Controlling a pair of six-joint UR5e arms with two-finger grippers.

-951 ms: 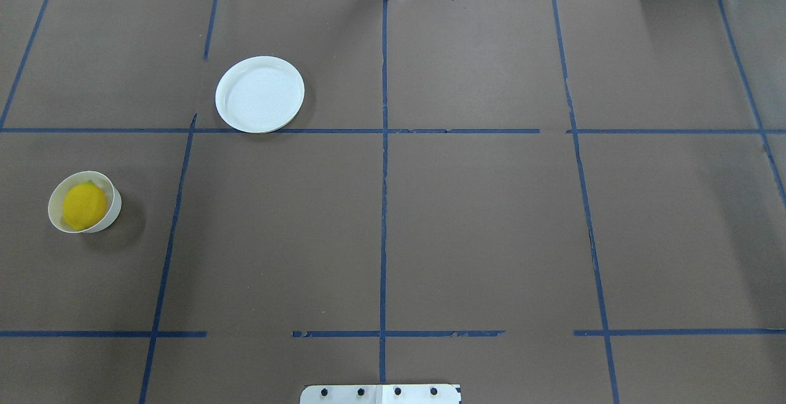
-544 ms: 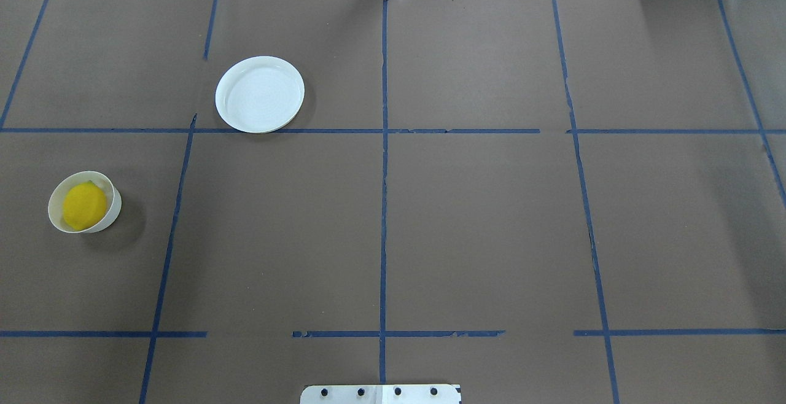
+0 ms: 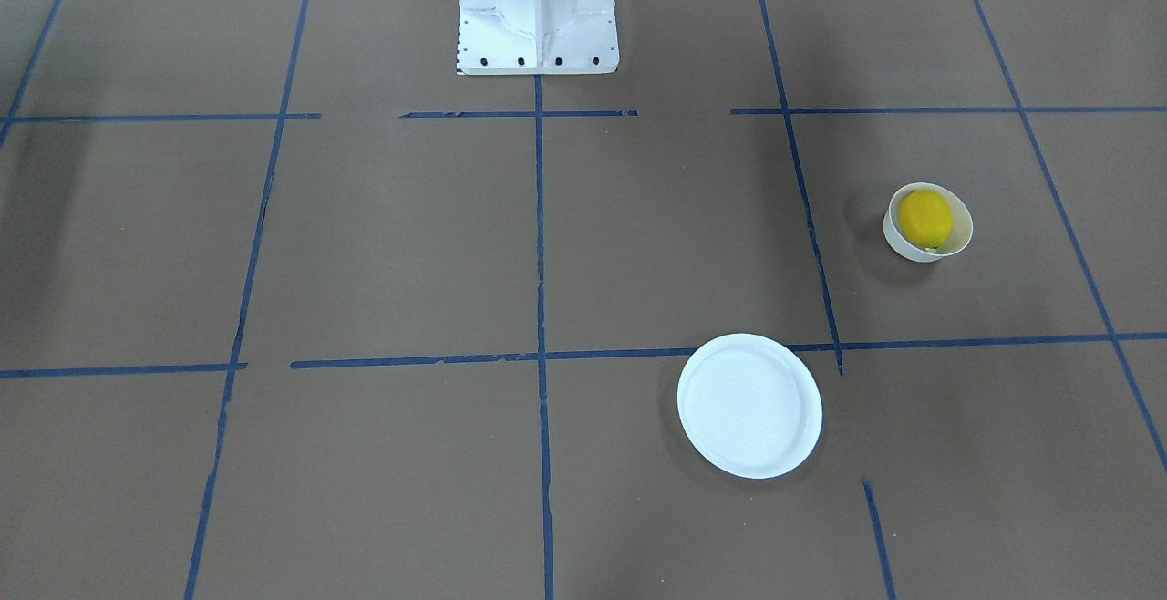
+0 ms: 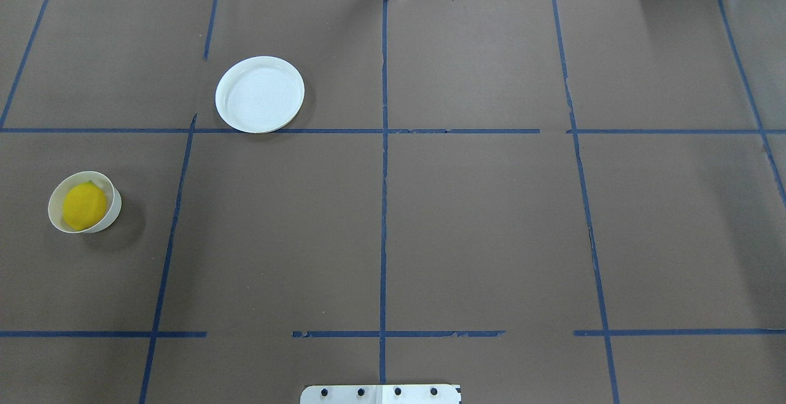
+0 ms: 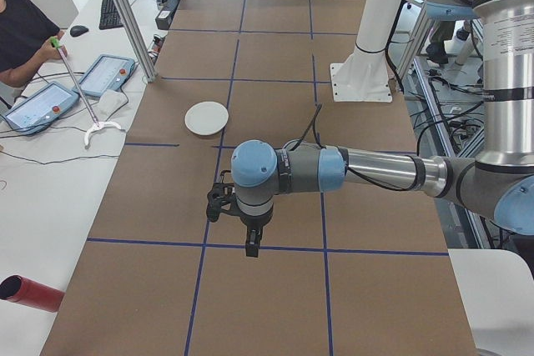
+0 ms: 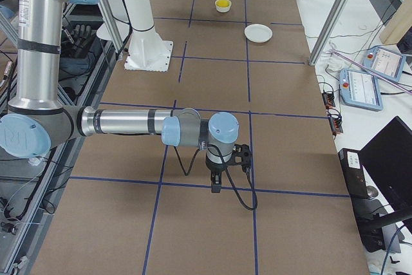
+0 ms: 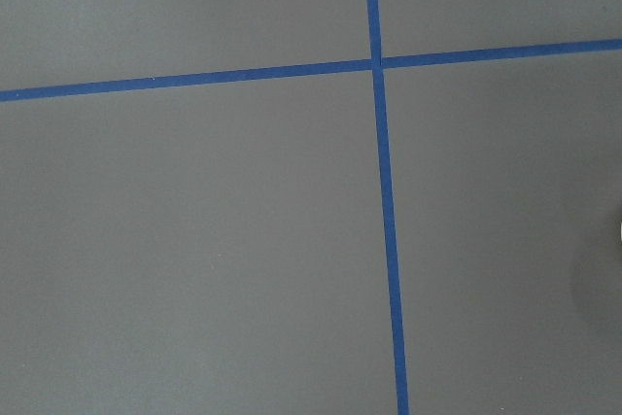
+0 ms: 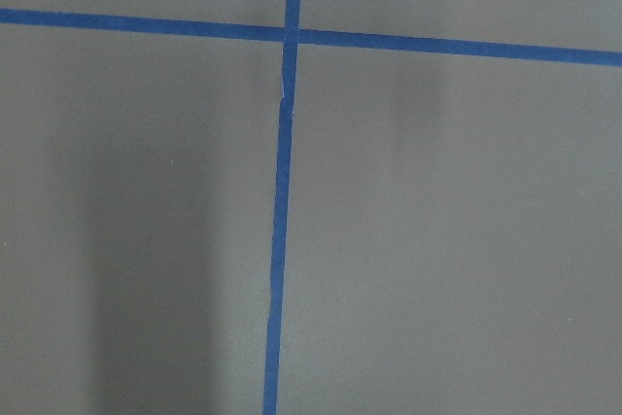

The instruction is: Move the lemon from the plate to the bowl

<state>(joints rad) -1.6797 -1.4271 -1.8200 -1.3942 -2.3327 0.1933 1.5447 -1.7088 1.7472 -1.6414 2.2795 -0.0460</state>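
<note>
Lemon (image 4: 85,206) sits inside the bowl (image 4: 115,210), filling most of its hollow, its greenish tip toward the far rim. The bowl stands on my left side of the brown-papered table (image 4: 479,226), in a square marked off by blue tape lines (image 4: 383,207). The plate (image 4: 260,94) lies farther from me and to the right of the bowl, well apart from it, with nothing on it; its near edge just overlaps one of the tape lines.

My left gripper (image 5: 251,249) hangs pointing down above bare paper, close to a tape line, away from both dishes. I cannot tell whether its fingers are apart or together, since only the side camera catches it. My right gripper (image 6: 215,188) hangs the same way over the right half of the table, far from the bowl and plate, and I cannot tell its state either. Both wrist cameras see brown paper and a crossing of blue tape, the left one also a sliver of the bowl's rim.
</note>
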